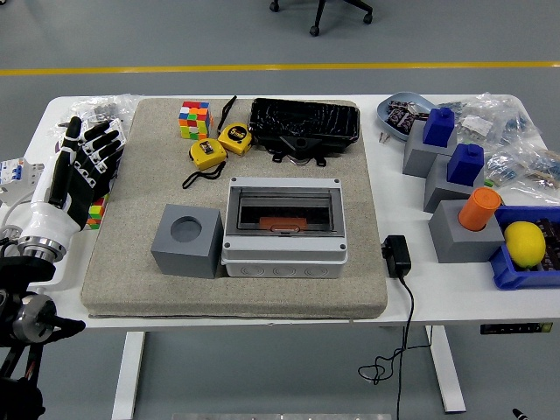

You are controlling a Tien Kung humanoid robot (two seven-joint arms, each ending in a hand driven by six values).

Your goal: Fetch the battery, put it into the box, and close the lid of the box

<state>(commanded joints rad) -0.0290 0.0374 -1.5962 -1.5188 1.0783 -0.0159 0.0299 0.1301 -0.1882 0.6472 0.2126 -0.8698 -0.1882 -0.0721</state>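
Black five-fingered left hand (80,166), white cuff, black arm

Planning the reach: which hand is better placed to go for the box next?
Probably the left. The left hand is raised, fingers spread, over the table's left edge, on the same side as the grey box. No right hand shows in the head view.
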